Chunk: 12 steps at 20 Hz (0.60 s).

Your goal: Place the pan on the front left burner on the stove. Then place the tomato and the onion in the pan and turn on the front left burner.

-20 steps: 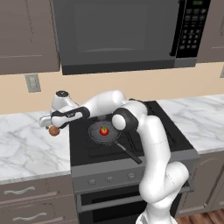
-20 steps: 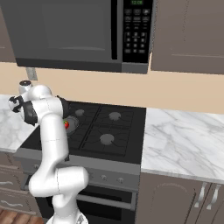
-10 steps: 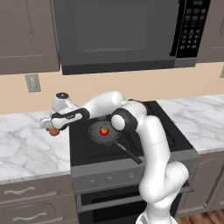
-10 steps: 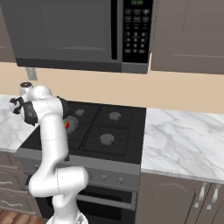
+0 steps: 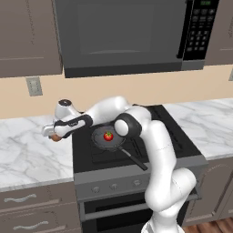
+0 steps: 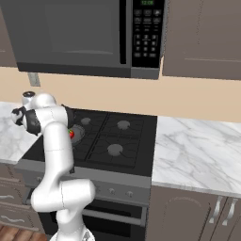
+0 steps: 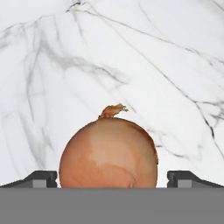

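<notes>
Gripper (image 7: 112,177) straddling onion (image 7: 108,154) over marble counter (image 7: 166,65); grasp or release cannot tell. Tomato (image 5: 108,135) inside pan (image 5: 96,136) on stove (image 5: 150,141).

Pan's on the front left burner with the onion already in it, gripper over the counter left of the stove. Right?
Not quite. In the left base view it is the tomato in the pan, not the onion. The onion sits between the gripper fingertips over the marble counter. The rest holds.

tomato (image 5: 108,135) in pan (image 5: 107,138), hand (image 5: 52,134) open around onion (image 5: 56,138)
</notes>
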Tool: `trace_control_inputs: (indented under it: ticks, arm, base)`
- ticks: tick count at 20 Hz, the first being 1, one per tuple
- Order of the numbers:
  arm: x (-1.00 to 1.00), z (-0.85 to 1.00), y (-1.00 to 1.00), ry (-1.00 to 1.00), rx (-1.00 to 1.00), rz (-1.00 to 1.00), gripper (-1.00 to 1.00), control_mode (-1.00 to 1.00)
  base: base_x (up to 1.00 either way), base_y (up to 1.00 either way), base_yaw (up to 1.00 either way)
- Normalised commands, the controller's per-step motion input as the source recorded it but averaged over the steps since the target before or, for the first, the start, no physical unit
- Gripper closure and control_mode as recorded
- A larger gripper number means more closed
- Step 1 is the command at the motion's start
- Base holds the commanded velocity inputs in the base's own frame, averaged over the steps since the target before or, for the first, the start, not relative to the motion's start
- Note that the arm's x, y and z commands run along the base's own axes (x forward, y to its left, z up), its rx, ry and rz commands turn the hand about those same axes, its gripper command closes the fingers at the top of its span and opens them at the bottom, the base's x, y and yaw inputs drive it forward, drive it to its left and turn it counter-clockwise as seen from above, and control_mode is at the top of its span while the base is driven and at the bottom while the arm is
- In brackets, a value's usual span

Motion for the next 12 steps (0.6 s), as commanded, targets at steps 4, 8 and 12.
trace_control_inputs:
  ticks: [4,8,12]
  arm:
    - [0.0,-0.14,0.0,0.0,0.0,0.0,-1.0,-1.0]
    - [0.0,0.0,0.0,0.0,0.0,0.0,-1.0,-1.0]
    - [0.0,0.0,0.0,0.0,0.0,0.0,1.0,-1.0]
  base:
    - [0.0,0.0,0.0]
    - [0.0,0.0,0.0]
    - [0.0,0.0,0.0]
